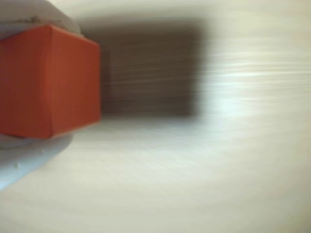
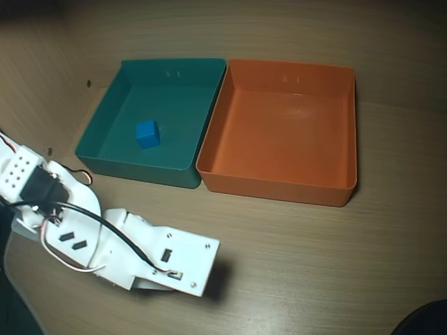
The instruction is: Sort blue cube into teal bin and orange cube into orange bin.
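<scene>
My white fingers (image 1: 29, 150) are grasping the small orange solid cube (image 1: 46, 82) over the blurred pale woodgrain table (image 1: 204, 170).

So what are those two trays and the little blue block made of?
The teal bin and orange bin look like moulded plastic: thin sloped walls, faint sheen. The blue cube looks solid and matte, maybe plastic or painted wood; I can't tell which.

In the wrist view the table (image 1: 204, 184) is smeared by blur and the orange cube (image 1: 46, 82) is cut by the left edge, while in the overhead view the arm (image 2: 140, 251) hides gripper and cube.
</scene>
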Available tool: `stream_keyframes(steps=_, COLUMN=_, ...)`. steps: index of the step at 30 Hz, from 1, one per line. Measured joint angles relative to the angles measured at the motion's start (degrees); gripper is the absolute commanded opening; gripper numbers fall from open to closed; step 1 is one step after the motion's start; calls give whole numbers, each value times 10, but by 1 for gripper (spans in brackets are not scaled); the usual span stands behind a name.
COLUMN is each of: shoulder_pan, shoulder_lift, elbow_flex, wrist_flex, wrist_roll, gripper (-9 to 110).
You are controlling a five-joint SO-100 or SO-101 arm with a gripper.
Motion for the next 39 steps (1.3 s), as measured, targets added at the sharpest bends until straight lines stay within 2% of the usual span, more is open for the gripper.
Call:
stream_keyframes(steps=9, shoulder_pan=-72, shoulder_lift=4, elbow_flex=-97, wrist_flex=3, wrist_roll=16, gripper=-6)
stream_keyframes(steps=16, shoulder_pan=-141, shoulder_lift=4, elbow_flex=-181, wrist_flex=3, wrist_roll=127, gripper=-6)
stream_keyframes(steps=21, shoulder_pan=-193, shoulder_lift=1, elbow_flex=-216, wrist_flex=3, wrist_roll=150, gripper=-6)
stream_keyframes(steps=39, shoulder_pan=-324, shoulder_lift=-316, elbow_flex=-481, wrist_flex=3, wrist_roll=160, gripper=-6)
